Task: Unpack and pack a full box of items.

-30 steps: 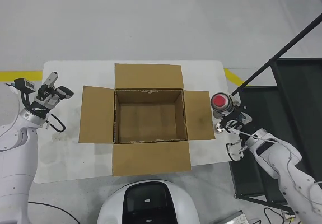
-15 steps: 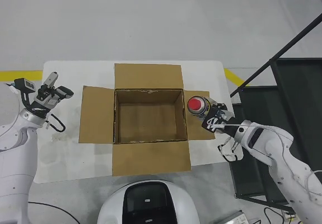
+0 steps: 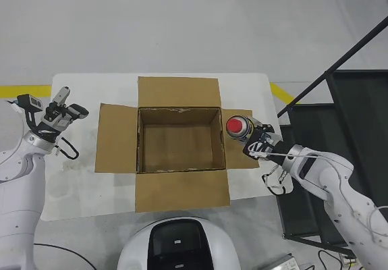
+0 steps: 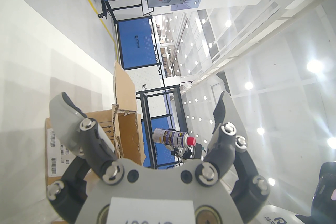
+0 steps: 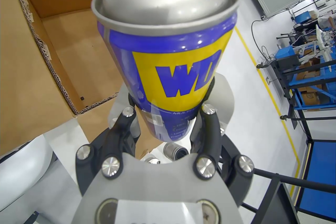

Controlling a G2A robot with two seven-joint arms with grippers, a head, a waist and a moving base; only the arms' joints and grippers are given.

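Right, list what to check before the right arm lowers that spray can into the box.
1. Grip: ok. The right gripper is shut on the spray can.
2. Can above the opening: not ok. It hangs over the right flap, beside the rim.
3. Room inside: ok. The box shows its cardboard floor wall to wall.
4. Flaps out of the way: ok. All four are folded outward.
5. Other arm clear: ok. The left gripper is open, past the left flap.
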